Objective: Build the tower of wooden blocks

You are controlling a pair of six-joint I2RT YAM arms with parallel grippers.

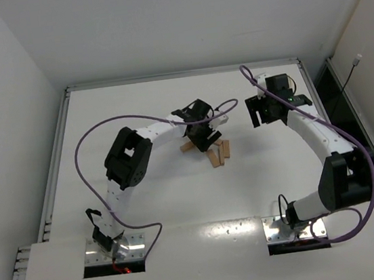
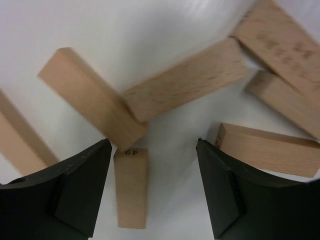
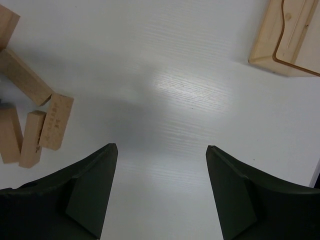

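Several loose light-tan wooden blocks (image 1: 214, 153) lie flat in a scattered pile at mid table; the wood block tower is out of view. My left gripper (image 1: 200, 135) hangs over the pile's far side. In the left wrist view its jaws (image 2: 154, 150) stand apart around one short block stamped "49" (image 2: 131, 187), which lies close to the left finger (image 2: 75, 195) with a wide gap to the right one. Other blocks (image 2: 185, 85) fan out beyond it. My right gripper (image 1: 265, 112) is open to the right of the pile, over bare table (image 3: 161, 148).
A light wooden box-like piece (image 3: 287, 37) lies at the top right of the right wrist view. More of the loose blocks (image 3: 54, 127) show at that view's left edge. The white table has a raised rim (image 1: 179, 75) along its far side.
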